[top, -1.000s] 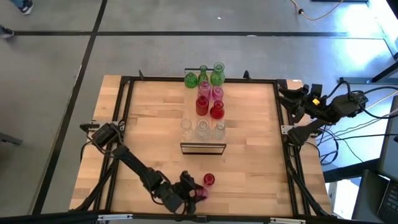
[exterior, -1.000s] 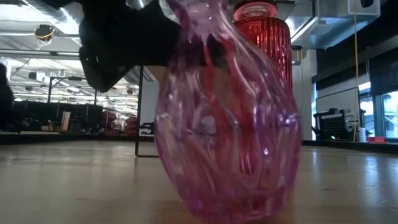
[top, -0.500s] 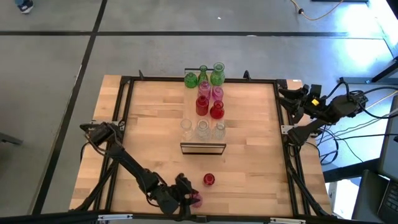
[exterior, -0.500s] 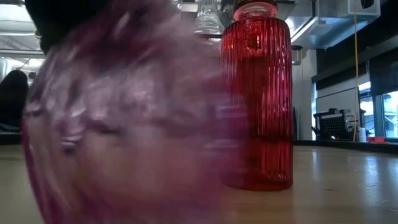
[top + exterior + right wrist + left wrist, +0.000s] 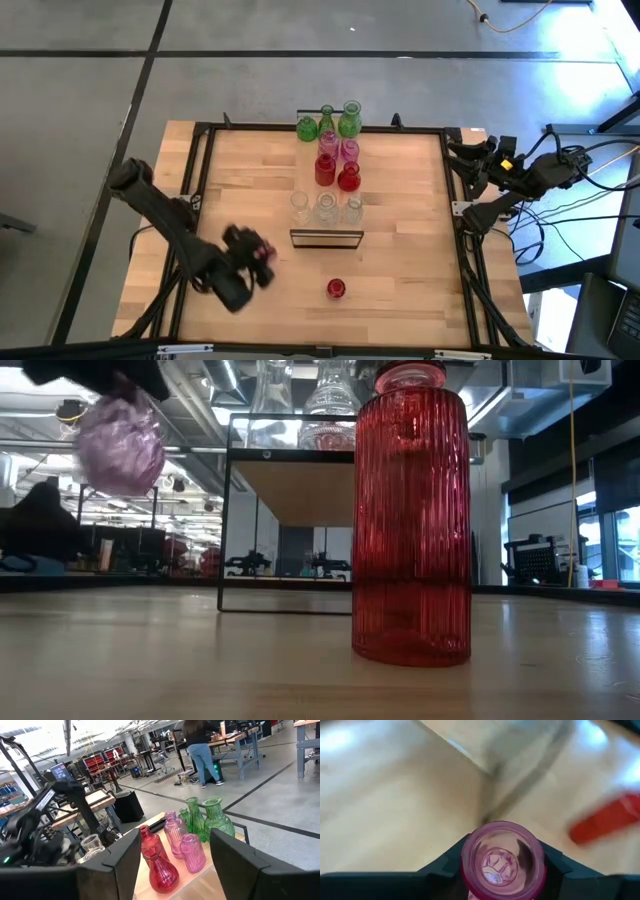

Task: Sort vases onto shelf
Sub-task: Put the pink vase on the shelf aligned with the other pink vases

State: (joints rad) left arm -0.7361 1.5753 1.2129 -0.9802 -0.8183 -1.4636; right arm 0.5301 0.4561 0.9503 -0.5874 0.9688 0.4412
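Wood surface [image 5: 400,250]: left claw [image 5: 258,252] at 8 o'clock pinches pink vase [image 5: 263,250] aloft; a slip could shatter it. Right claw [image 5: 470,160] spread, waiting at 3.

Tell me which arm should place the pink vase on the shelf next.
Left. The left gripper already holds the pink vase off the table, close to the shelf. The right gripper sits parked at the table's right edge, holding nothing.

place: workshop/lab hall | evidence: concrete floor [image 5: 300,30]; workbenches [image 5: 235,740]; person [image 5: 200,745] standing; equipment racks [image 5: 100,762]
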